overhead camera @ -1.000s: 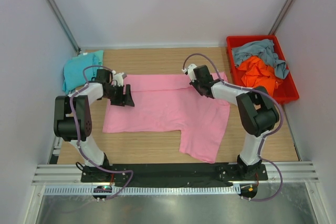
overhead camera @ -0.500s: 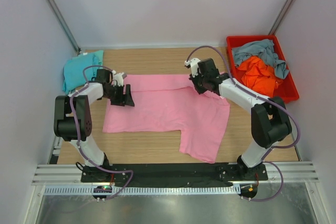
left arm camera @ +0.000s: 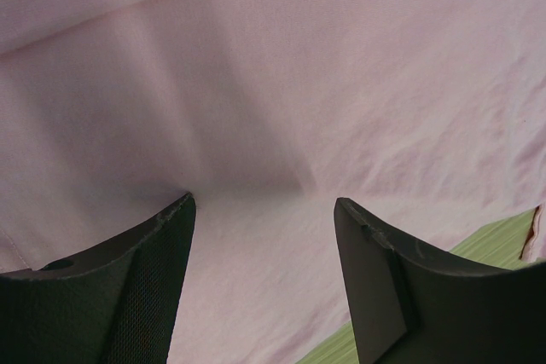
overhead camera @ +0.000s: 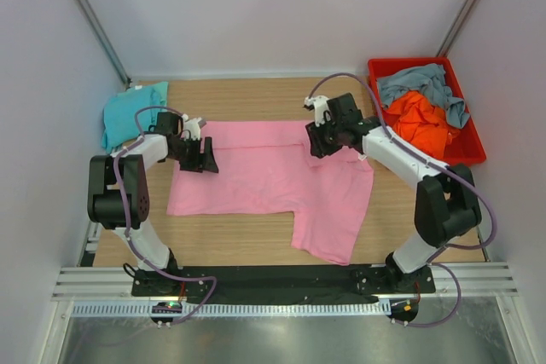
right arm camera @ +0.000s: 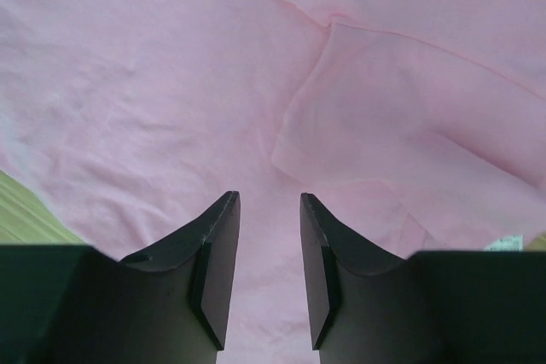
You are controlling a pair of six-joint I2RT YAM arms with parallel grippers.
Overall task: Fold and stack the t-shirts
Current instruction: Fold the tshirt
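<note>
Top view: the pink shirt (overhead camera: 264, 172) lies spread flat on the table (overhead camera: 256, 95), between the two arms. Its long axis runs left to right, well back from the near edge. One lobe drops toward the near edge at the right end; which end is the neck cannot be told. The left gripper (overhead camera: 205, 159) sits low over the shirt's left far corner. The right gripper (overhead camera: 316, 147) sits over the far edge, right of the middle. The teal shirt (overhead camera: 132, 112) lies bunched at the far left, apart from the pink one. The orange shirt (overhead camera: 420, 121) and grey-blue shirt (overhead camera: 422, 83) are heaped in the red bin (overhead camera: 471, 153).

Left wrist view: fingers spread wide, nothing between them, smooth pink cloth just below, bare table at lower right.

Right wrist view: fingers only a narrow gap apart, nothing gripped. Under them runs a seam, with a flap of doubled cloth beside it.

Judgement: the step is taking hold of the far edge for a fold. Each gripper should pinch a single layer right at the edge. Both should lift level and together, then carry the edge toward the near side, keeping the fold line parallel to the long axis.
</note>
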